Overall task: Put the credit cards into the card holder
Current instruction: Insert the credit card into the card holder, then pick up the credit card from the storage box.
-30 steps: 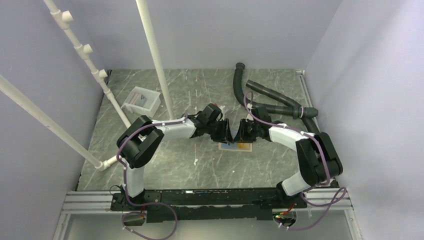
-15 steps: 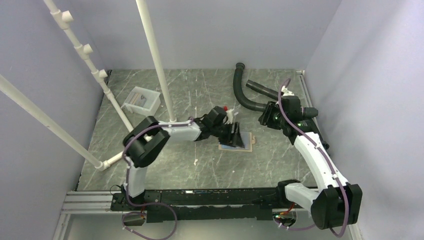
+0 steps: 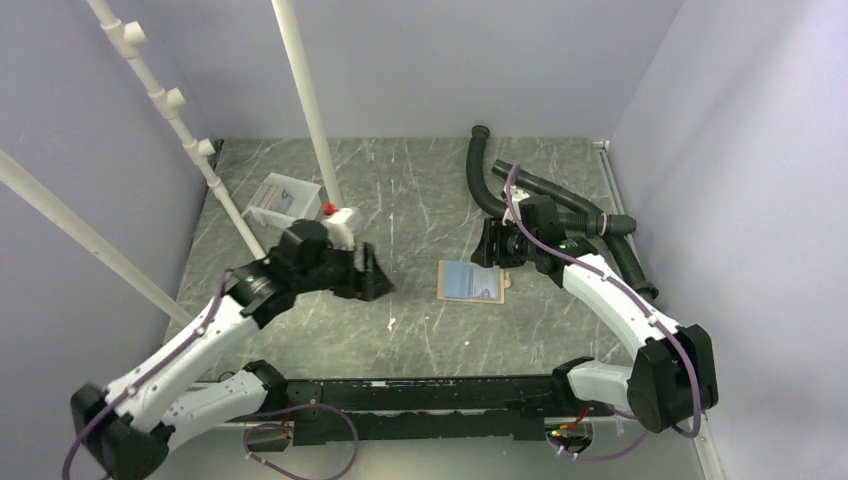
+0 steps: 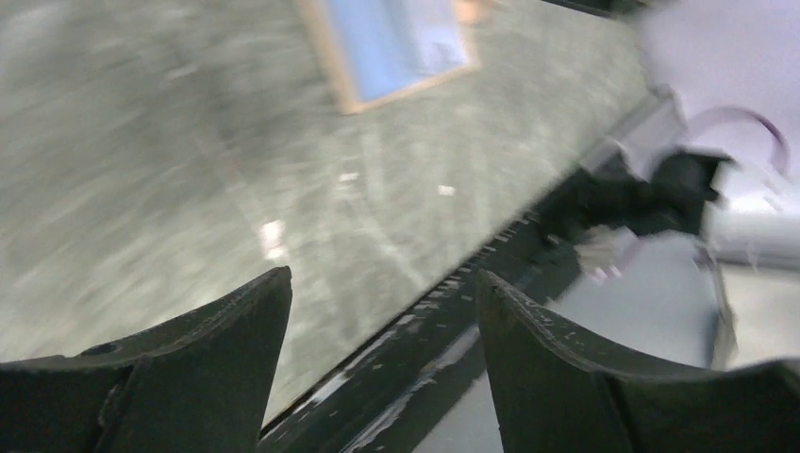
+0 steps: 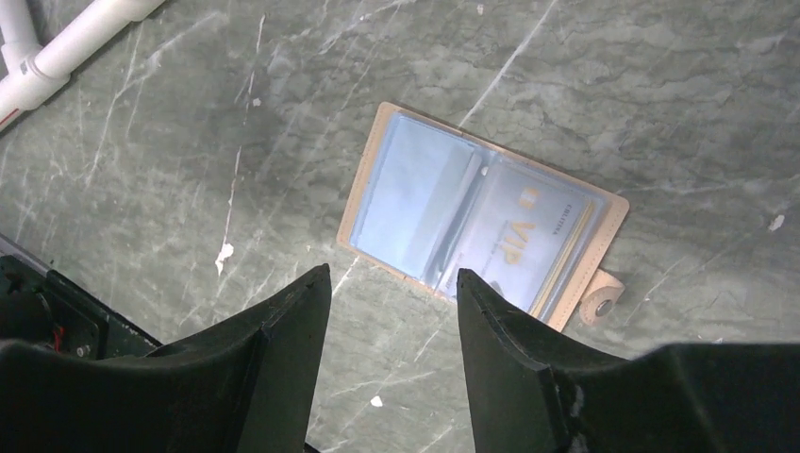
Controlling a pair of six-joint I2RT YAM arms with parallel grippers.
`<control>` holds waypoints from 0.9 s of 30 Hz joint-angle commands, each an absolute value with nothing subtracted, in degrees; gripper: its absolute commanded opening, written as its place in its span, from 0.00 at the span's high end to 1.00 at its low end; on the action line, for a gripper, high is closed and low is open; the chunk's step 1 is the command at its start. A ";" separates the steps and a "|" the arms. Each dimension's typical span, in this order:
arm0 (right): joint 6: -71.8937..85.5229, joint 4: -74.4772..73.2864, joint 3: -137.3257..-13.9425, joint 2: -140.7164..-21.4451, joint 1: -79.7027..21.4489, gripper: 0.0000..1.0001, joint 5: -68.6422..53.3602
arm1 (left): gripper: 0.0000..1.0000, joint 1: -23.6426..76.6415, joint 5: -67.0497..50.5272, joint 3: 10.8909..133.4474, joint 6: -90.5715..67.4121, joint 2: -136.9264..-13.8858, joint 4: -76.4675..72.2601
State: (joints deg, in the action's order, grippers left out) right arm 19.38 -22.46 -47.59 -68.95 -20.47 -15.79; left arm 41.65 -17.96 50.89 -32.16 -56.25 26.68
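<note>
The card holder (image 3: 471, 283) lies open and flat on the table, tan rim and pale blue inside. In the right wrist view (image 5: 476, 217) a pale card marked VIP (image 5: 528, 231) sits in its right sleeve, with the snap tab (image 5: 601, 300) at its lower right. My right gripper (image 3: 492, 245) is open and empty just behind the holder; in its own view (image 5: 391, 274) it hangs above the holder's near edge. My left gripper (image 3: 373, 273) is open and empty to the holder's left; its own view (image 4: 382, 278) is blurred, with the holder (image 4: 396, 42) at the top.
A white open tray (image 3: 285, 200) with something greyish inside stands at the back left. White pipes (image 3: 310, 110) rise at the left. Black hoses (image 3: 530, 195) lie at the back right. The frame rail (image 3: 420, 392) runs along the near edge.
The left arm has pulled away from the holder to the left. The right arm swung off to the back right, then came back behind the holder. The holder now lies uncovered.
</note>
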 commanded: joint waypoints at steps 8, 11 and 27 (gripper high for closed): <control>17.06 -18.30 -46.99 -68.48 -24.31 0.45 -15.46 | 0.10 20.66 16.14 51.79 -42.81 -49.40 53.00; 17.05 -17.73 -46.57 -68.14 -25.51 0.44 -15.18 | 0.12 12.35 13.15 57.24 -35.52 -57.75 48.62; 16.40 -16.70 -45.62 -65.17 -31.26 0.42 -13.61 | 0.01 2.35 12.97 103.56 -1.00 -107.49 47.52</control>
State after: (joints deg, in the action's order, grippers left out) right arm 17.80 -19.18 -45.65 -67.29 -30.09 -14.81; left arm 3.05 11.92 97.69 -11.11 -102.26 45.43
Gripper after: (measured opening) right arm 0.579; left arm 0.993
